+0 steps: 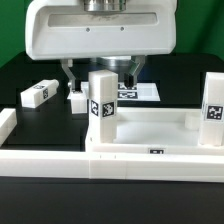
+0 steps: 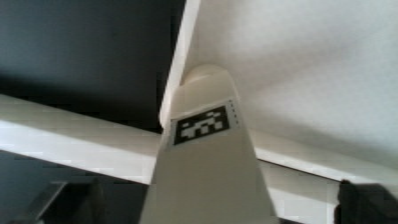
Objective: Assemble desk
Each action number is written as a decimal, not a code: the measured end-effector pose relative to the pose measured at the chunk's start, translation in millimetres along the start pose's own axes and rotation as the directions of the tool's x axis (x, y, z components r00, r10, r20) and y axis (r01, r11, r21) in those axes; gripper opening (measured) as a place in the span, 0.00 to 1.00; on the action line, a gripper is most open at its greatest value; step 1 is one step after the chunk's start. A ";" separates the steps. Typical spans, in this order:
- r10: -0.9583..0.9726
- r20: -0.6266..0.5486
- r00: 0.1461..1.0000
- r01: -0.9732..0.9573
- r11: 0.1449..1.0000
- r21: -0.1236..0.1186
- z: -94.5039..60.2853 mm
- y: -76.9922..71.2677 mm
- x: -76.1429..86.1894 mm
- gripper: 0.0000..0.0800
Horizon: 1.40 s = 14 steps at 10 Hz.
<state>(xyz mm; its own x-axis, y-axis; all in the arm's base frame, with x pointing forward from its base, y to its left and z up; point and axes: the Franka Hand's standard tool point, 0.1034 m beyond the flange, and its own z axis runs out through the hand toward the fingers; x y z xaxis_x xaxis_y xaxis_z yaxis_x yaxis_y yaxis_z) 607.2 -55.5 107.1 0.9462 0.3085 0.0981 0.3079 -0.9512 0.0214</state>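
1. Tool [image 1: 99,68] over the desk with its jaws spread wide, nothing gripped, a finger to either side of a leg's top.
2. That upright white plastic block leg [image 1: 101,108] [image 2: 205,150], tagged, stands at the corner of the large white plastic tray-like top [image 1: 150,128] on the exterior view's left.
3. A second upright white leg [image 1: 213,108] stands at the exterior view's right.
4. Two loose white legs [image 1: 35,95] [image 1: 78,100] lie on the black desk [image 1: 30,72] behind the top.
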 end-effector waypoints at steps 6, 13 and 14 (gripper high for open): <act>-0.267 0.007 0.964 0.267 0.964 -0.007 -0.1 3.7 -1.7 0.80; -0.177 0.006 0.984 0.177 0.984 -0.006 0.0 3.5 -1.7 0.36; -0.091 0.005 0.996 0.091 0.996 -0.007 0.0 3.4 -1.7 0.36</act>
<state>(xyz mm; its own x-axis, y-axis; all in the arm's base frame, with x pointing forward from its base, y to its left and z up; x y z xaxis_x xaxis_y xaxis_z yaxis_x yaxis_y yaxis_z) 606.6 -59.3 107.1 0.9146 0.3940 0.0904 0.3923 -0.9191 0.0368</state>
